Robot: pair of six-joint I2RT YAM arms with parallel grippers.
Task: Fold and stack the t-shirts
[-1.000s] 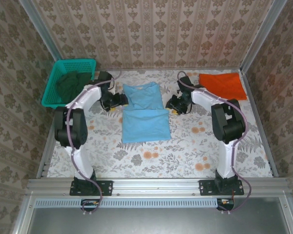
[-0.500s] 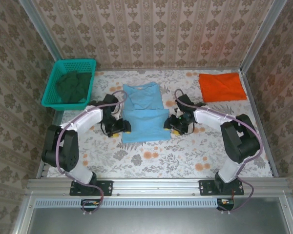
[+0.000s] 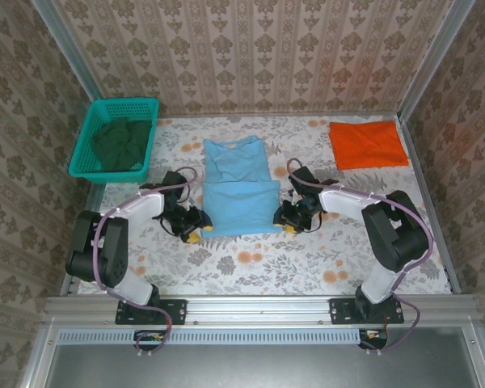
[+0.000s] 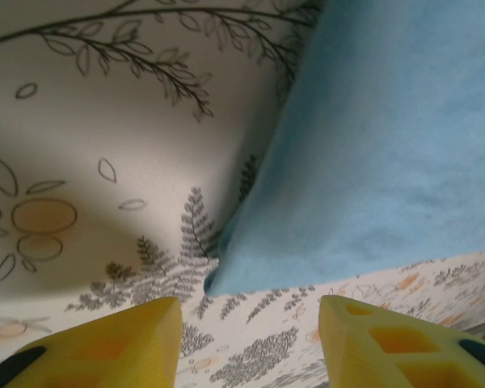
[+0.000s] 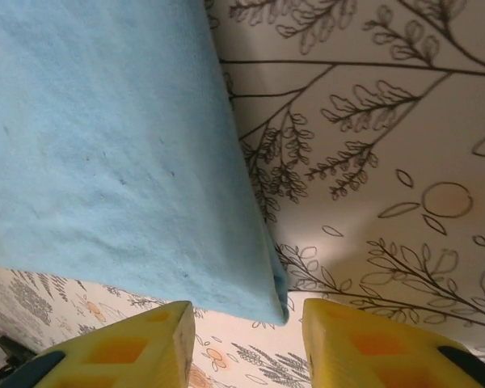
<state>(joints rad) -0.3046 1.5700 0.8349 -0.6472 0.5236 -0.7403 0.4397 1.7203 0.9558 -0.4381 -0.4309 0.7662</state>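
Note:
The light-blue t-shirt (image 3: 238, 187) lies in the middle of the table, its lower half folded up over itself, plain side showing. My left gripper (image 3: 195, 235) stands open at the shirt's near left corner (image 4: 218, 284), its yellow fingers (image 4: 121, 343) apart with that corner just ahead of them. My right gripper (image 3: 286, 225) is open at the near right corner (image 5: 276, 305), which lies just ahead of its fingers (image 5: 145, 347). The orange t-shirt (image 3: 367, 144) lies folded flat at the back right.
A teal basket (image 3: 105, 166) holding dark green cloth (image 3: 121, 142) stands at the back left. The floral tablecloth (image 3: 250, 263) covers the table. Aluminium frame rails and patterned walls close in the sides and back.
Both grippers have moved down along the blue shirt's sides, from its upper part to its near corners. The shirt itself has not moved.

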